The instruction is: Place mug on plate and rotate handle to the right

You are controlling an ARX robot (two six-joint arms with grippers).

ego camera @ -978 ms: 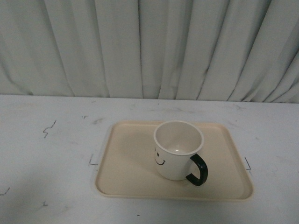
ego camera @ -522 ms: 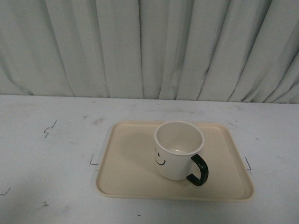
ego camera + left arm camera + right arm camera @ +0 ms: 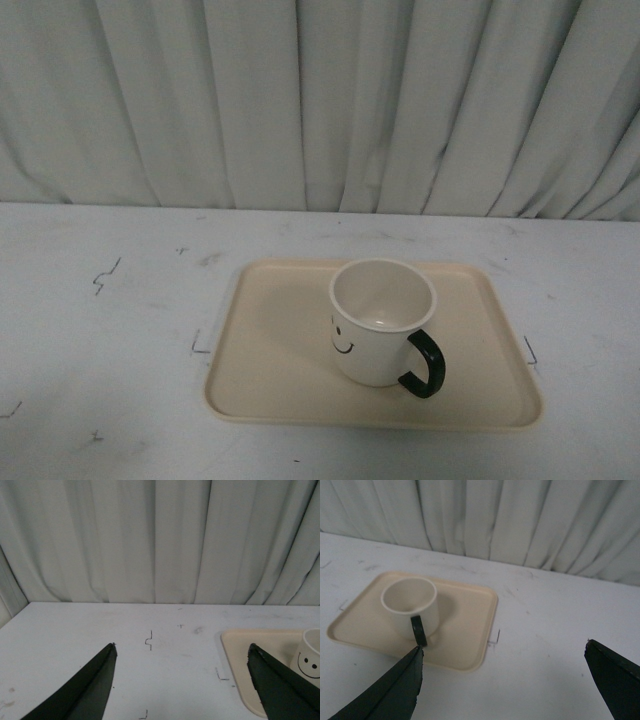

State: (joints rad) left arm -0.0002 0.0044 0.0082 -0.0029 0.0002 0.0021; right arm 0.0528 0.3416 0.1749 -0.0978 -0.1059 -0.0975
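The cream-white mug (image 3: 380,322) stands upright on the beige plate (image 3: 270,360) in the middle of the table. Its smiley face points front-left and its black handle (image 3: 424,364) points to the front-right. No gripper shows in the front view. In the left wrist view my left gripper (image 3: 182,650) is open and empty over bare table, with the plate (image 3: 240,650) and the mug's edge (image 3: 310,660) beside one finger. In the right wrist view my right gripper (image 3: 504,649) is open and empty, apart from the mug (image 3: 410,607) and the plate (image 3: 465,615); the handle (image 3: 419,631) faces this camera.
The white table (image 3: 100,330) carries small black pen marks (image 3: 104,276) around the plate. A pleated grey-white curtain (image 3: 320,100) hangs along the table's far edge.
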